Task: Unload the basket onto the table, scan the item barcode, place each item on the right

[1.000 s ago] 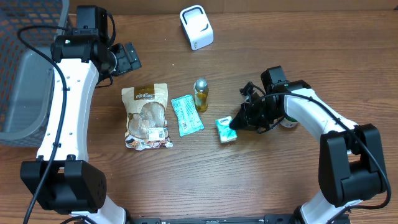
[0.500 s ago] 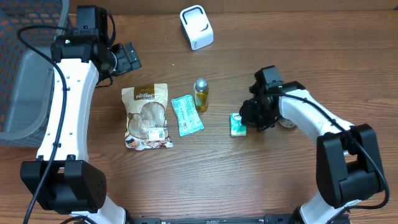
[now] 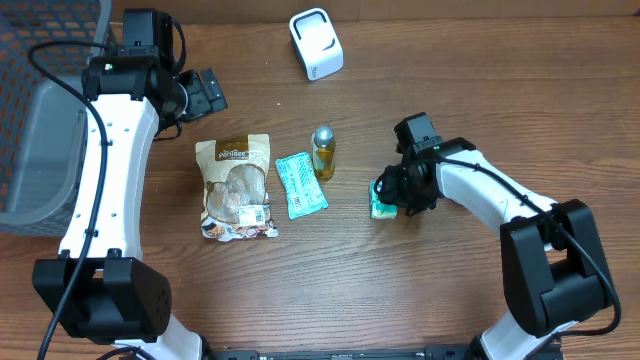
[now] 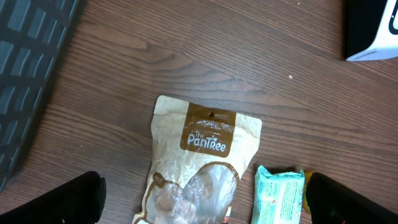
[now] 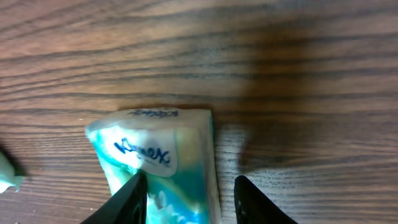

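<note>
Right claw: My right claw (image 5: 188,183) had just let go. A second before it was clamped shut on the tissue pack (image 5: 158,155); now the jaws stood partly apart, astride it and pinching nothing.
Fingers: One finger (image 5: 134,199) sat at the pack's edge, touching or not I could not tell. The other stood just clear of it.
Tissue pack: It lay flat on the table (image 3: 450,300), to the right of the small bottle (image 3: 322,151) and a little nearer me. It had ended slightly farther right of the bottle than a second before.
Barcode: I saw only the brand face, turned up, and no barcode.
Scanner: The white scanner (image 3: 316,43) stood beyond the bottle, well apart from the pack.
Meaning: I judged this a set-down for a fresh grip, with the scan not yet done.
Left claw: My left claw (image 4: 205,193) hung wide and empty over the snack bag (image 4: 199,168), left of the bottle, unmoved.
</note>
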Tool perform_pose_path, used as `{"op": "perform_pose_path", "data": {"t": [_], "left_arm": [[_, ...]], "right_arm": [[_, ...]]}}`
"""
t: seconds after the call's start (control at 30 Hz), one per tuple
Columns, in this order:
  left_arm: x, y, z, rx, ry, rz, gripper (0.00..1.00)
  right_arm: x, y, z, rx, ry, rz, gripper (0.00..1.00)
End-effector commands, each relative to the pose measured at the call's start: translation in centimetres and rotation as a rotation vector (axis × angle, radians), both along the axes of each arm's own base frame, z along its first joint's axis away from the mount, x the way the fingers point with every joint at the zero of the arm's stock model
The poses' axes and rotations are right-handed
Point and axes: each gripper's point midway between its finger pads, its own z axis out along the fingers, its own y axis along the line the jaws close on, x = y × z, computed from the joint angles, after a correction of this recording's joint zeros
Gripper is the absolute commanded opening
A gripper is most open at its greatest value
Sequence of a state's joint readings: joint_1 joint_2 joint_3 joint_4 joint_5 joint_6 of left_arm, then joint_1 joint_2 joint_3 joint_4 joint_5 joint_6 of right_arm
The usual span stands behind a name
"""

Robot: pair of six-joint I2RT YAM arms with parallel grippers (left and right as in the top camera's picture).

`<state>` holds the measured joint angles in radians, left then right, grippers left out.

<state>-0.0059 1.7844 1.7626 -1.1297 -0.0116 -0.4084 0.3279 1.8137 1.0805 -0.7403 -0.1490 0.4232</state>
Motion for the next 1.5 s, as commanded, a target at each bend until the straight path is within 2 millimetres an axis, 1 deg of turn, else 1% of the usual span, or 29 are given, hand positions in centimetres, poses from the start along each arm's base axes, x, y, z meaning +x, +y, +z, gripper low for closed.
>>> {"op": "perform_pose_path", "data": {"t": [0.0,0.03,0.07,0.13,0.23,0.37,0.43,0.57,0.7,0.73,0.8,0.83,0.93,0.97,1.47], "left_arm": [[0.2,-0.1,1.1,0.004,-0.03,-0.013,1.0],[0.2,-0.1,1.1,0.004,-0.03,-0.013,1.0],[0.2,-0.1,1.1,0.004,-0.03,-0.013,1.0],[0.2,-0.1,1.1,0.004,-0.03,-0.013,1.0],[0.2,-0.1,1.1,0.004,-0.03,-0.013,1.0],[0.2,-0.1,1.1,0.004,-0.03,-0.013,1.0],[0.2,-0.1,1.1,0.004,-0.03,-0.013,1.0],[0.2,-0.1,1.1,0.004,-0.03,-0.013,1.0],[0.2,-0.1,1.1,0.004,-0.03,-0.013,0.99],[0.2,-0.1,1.1,0.004,-0.03,-0.013,1.0],[0.2,-0.1,1.1,0.004,-0.03,-0.013,1.0],[0.2,-0.1,1.1,0.004,-0.03,-0.013,1.0],[0.2,-0.1,1.1,0.004,-0.03,-0.013,1.0],[0.2,-0.1,1.1,0.004,-0.03,-0.013,1.0],[0.2,-0.1,1.1,0.004,-0.03,-0.013,1.0]], "right_arm": [[-0.9,-0.5,-0.8,-0.01,0.002,-0.023,0.39],[-1.0,-0.4,-1.0,-0.004,0.002,-0.022,0.36],[-1.1,-0.4,-1.1,-0.003,0.004,-0.022,0.3],[-1.1,-0.4,-1.1,-0.002,0.005,-0.022,0.13],[-0.8,-0.3,-0.7,0.026,0.01,-0.031,0.04],[0.1,-0.1,0.7,0.117,0.025,-0.06,0.04],[0.8,0.3,1.9,0.195,0.022,-0.044,0.04],[1.4,2.6,4.7,0.405,-0.006,0.074,0.04],[1.1,4.6,7.1,0.6,-0.013,0.146,0.04],[0.7,5.5,8.0,0.674,-0.022,0.194,0.04],[-0.2,7.2,10.6,0.853,-0.057,0.309,0.04],[-0.8,7.9,12.3,0.965,-0.079,0.365,0.04],[-2.2,8.9,17.0,1.248,-0.154,0.485,0.04],[-2.8,8.9,19.1,1.372,-0.189,0.52,0.04],[-3.2,8.9,19.0,1.371,-0.16,0.498,0.04]]}}
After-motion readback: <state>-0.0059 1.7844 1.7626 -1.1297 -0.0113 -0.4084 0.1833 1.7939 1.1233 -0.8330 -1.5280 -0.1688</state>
